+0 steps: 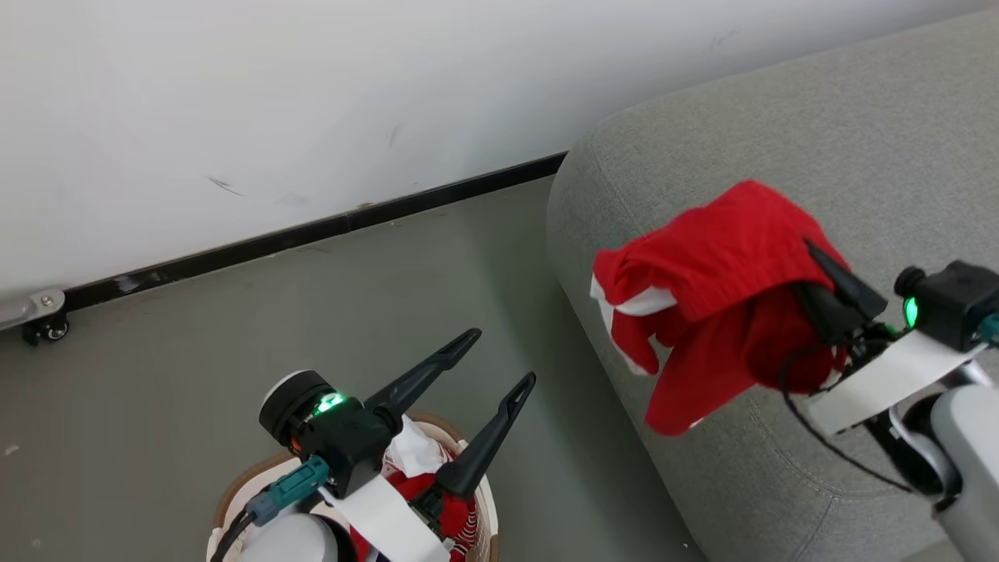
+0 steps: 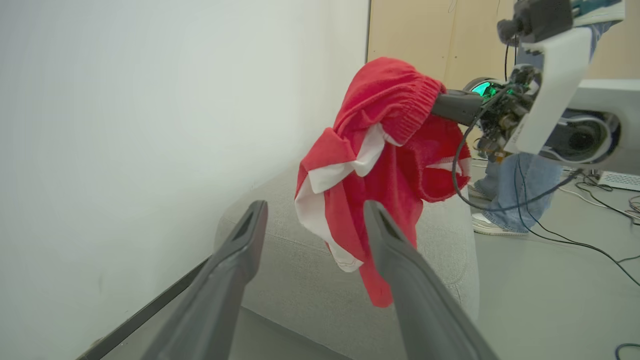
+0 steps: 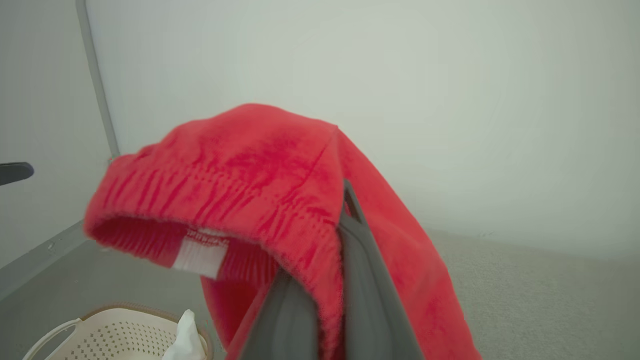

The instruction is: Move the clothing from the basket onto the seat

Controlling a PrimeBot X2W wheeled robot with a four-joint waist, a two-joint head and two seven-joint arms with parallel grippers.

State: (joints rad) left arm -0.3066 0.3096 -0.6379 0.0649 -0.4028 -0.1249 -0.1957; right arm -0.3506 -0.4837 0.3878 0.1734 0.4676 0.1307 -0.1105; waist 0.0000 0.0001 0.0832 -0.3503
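Okay, right gripper [image 1: 813, 269] is clamped on the red shorts [image 1: 718, 265] at mid-right, dangling over the seat [image 1: 819, 117] edge, so we should carry further up-right before releasing; left gripper [image 1: 503, 357] gapes wide over the basket [image 1: 234, 492], lower left.

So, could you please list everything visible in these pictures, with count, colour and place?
shorts: one, red with white, hanging from the right gripper by the seat's edge
other clothing: count unclear, red and white, in the basket
basket: one, cream with brown rim, on the floor
seat: one, grey, robot's right
wall: one, white, behind
person: one, blue jeans, beyond the seat
cables: several, black, floor
left gripper: one, dark, open above the basket
right gripper: one, dark, shut on the shorts
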